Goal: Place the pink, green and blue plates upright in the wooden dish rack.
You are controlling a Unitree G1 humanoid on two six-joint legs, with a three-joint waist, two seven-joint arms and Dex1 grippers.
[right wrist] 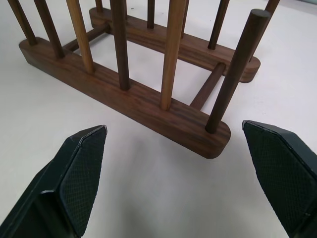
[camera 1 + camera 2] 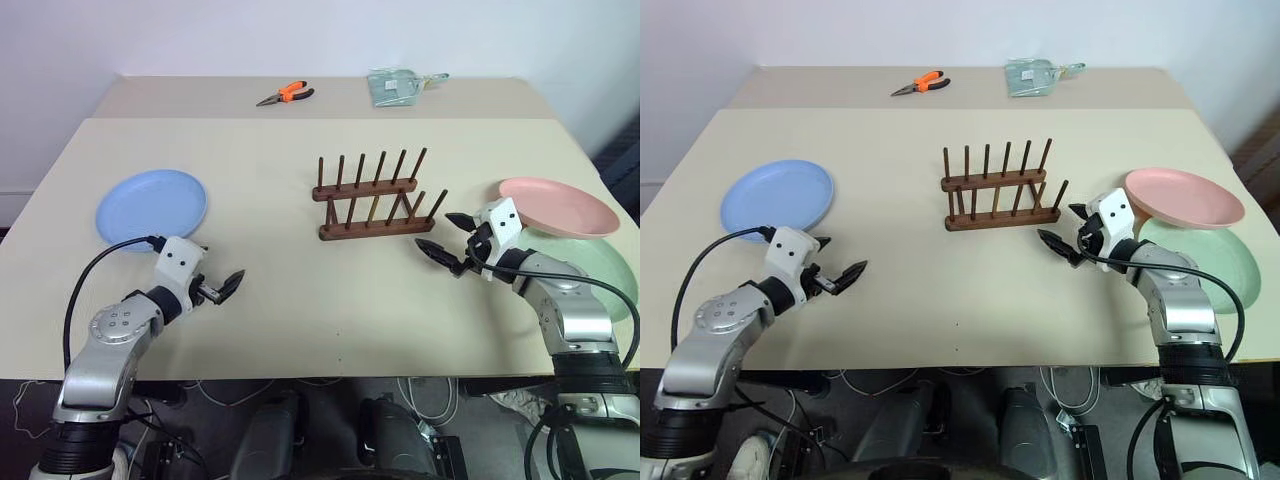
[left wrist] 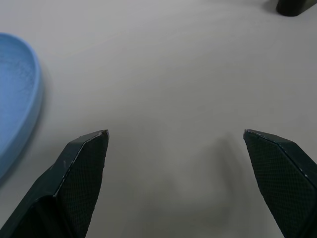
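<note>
The dark wooden dish rack (image 2: 370, 200) stands empty at the table's middle, its pegs upright. A blue plate (image 2: 150, 205) lies flat at the left. On the right, a pink plate (image 2: 558, 207) rests partly over a green plate (image 2: 600, 270). My left gripper (image 2: 222, 287) hovers open just right of the blue plate (image 3: 15, 99), nothing between its fingers. Between the rack and the pink plate, my right gripper (image 2: 437, 232) is open and points at the rack's near end (image 1: 148, 106), holding nothing.
Orange-handled pliers (image 2: 286, 94) and a pale green dustpan-like item (image 2: 395, 86) lie on the far table section. Bare tabletop stretches in front of the rack down to the table's front edge (image 2: 320, 378).
</note>
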